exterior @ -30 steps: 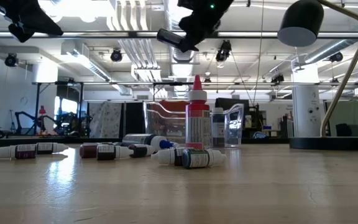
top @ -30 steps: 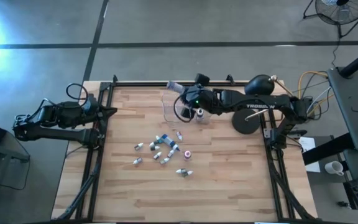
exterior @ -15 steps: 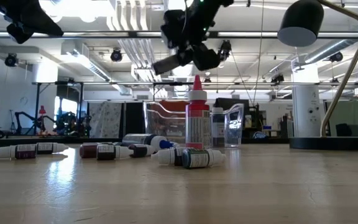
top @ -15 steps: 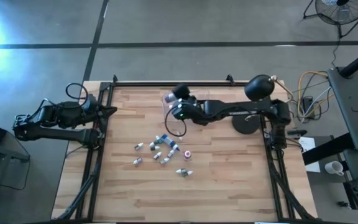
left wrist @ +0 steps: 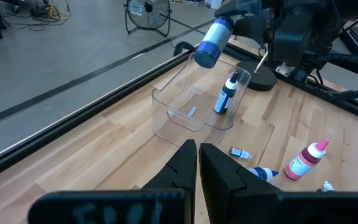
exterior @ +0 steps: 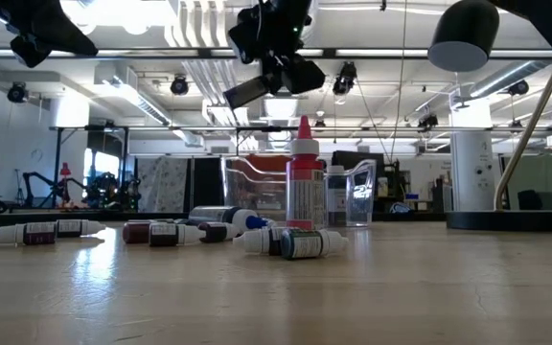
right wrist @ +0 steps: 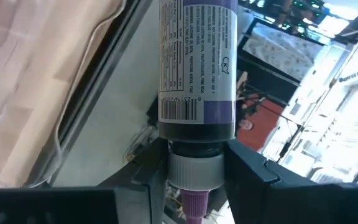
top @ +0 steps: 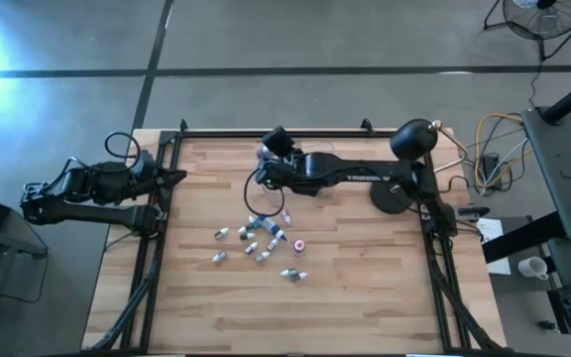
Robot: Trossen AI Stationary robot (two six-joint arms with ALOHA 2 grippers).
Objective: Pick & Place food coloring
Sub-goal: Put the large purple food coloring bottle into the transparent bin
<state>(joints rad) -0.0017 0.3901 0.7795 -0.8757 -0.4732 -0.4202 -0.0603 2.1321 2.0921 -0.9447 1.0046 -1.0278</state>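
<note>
On the wooden tabletop [top: 345,288], the nearest food coloring bottles [exterior: 286,242] lie on their sides in a loose scatter toward the middle, small whitish droppers with dark, blue and pink parts; in the high view the same scatter [top: 261,241] spreads below the right arm's reach. Among them one red bottle with a pink cap [exterior: 305,182] stands upright. Just behind it sits a clear plastic tub [left wrist: 197,106], and one dark bottle [left wrist: 227,96] stands inside it with its tip up.

Above the tub, off the tabletop, the right tool [top: 269,151] is closed on a purple-labelled bottle [right wrist: 197,62], gripping it at the neck by the white collar, with the purple tip between the fingers [right wrist: 253,174]. From the left wrist view the bottle's blue end [left wrist: 211,43] hangs over the tub's far rim.

The left tool [left wrist: 197,152] waits at the tabletop's left edge, its fingers pressed together with nothing between them.

A black lamp [top: 412,139] stands at the far right.
</note>
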